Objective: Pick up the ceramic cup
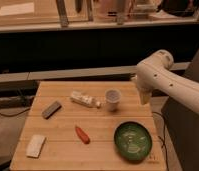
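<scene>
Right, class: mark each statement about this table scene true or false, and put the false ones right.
1. The cup stands upright on the table. True.
2. The pincer holds the cup. False: it hangs to the right of the cup, apart from it.
3. The bottle lies left of the cup. True.
4. The bowl sits at the far left corner. False: it sits at the near right corner.
5. The red thing lies inside the bowl. False: it lies on the table, left of the bowl.

Gripper fingers [144, 95] right of ceramic cup [112, 99]
</scene>
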`<state>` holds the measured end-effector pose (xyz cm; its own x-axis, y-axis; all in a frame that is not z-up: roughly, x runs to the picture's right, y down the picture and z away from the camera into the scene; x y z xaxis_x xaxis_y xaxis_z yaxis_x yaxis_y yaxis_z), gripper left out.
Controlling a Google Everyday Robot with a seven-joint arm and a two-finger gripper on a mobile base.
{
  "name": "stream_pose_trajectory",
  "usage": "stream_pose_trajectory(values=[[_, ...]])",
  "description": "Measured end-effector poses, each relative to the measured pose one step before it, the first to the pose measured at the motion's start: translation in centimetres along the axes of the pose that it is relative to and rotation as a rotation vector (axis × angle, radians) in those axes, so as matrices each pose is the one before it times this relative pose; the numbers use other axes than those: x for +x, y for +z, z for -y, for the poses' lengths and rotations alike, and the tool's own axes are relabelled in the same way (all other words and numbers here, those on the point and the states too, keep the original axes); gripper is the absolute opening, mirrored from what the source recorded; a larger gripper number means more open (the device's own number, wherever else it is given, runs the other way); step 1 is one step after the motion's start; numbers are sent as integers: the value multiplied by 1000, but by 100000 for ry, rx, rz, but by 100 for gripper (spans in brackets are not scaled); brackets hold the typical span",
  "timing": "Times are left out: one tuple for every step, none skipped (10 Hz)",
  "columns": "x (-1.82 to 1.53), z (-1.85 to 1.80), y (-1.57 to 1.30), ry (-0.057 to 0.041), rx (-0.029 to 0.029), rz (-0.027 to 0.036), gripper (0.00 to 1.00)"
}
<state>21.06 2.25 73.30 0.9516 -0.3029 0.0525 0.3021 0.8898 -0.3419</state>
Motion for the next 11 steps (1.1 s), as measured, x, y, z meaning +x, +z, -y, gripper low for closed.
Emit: stream_pose_trajectory(values=[[26, 199, 136, -1771, 1107, 26, 80], [4, 79, 163, -1318, 545, 172, 80], [-315, 97, 454, -2025, 467, 528, 80], [-1132, 292, 740, -2790, 614, 912, 80], [-983, 377, 553, -2402, 652, 728, 80], [-282, 63, 342, -922, 355, 124, 80], [73, 125, 108, -1828, 782, 353, 80], [-33, -1, 346, -1300, 406, 411, 80], [-189, 108, 392, -1321, 468, 415, 80], [-480, -108, 717, -1881, 233, 924, 80], [-363, -192, 505, -1027, 72, 462, 80]])
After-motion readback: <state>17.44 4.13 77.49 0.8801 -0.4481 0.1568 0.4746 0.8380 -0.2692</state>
